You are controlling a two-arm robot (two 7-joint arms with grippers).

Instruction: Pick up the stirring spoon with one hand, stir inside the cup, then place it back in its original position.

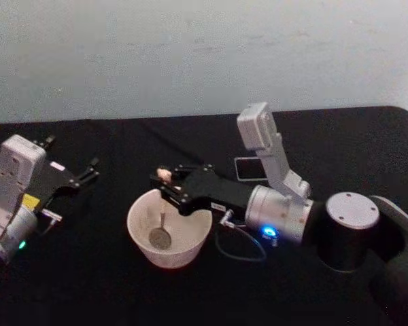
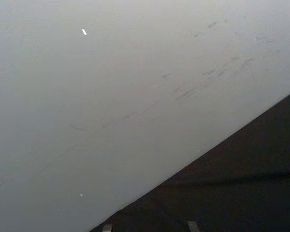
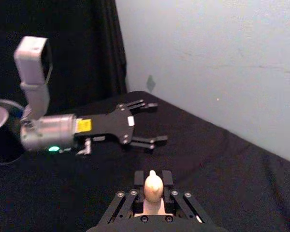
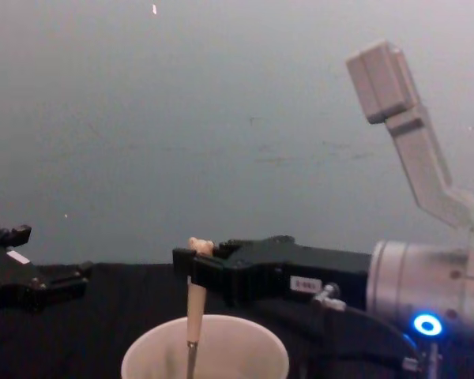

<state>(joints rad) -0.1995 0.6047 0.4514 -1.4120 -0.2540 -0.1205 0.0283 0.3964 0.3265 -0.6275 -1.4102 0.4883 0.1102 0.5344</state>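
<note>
- The left gripper [image 1: 86,174] is parked over the table [image 1: 88,285], well to the left of the cup. Its fingers are spread apart and hold nothing.
- The cup [image 1: 164,261] sits between the two arms, just in front of the right gripper's tip.
- The spoon [image 4: 194,312] stands in the cup with its long axis close to upright. The bear head is on top and the metal bowl is low over the cup's floor. Whether it touches the floor I cannot tell.
- The right gripper [image 1: 164,182] reaches in level from the right, above the rim. Its fingers are clamped on the top of the handle, just under the bear head.
- The holder [image 1: 239,168] lies behind and to the right of the cup, partly hidden by the right arm.
- This looks like the stirring step. The spoon hangs straight down from the fingers, so circling keeps its axis upright. To return it, the gripper would need to lift straight up past the rim, then carry it back and to the right. The right arm is the nearer one for this.
</note>
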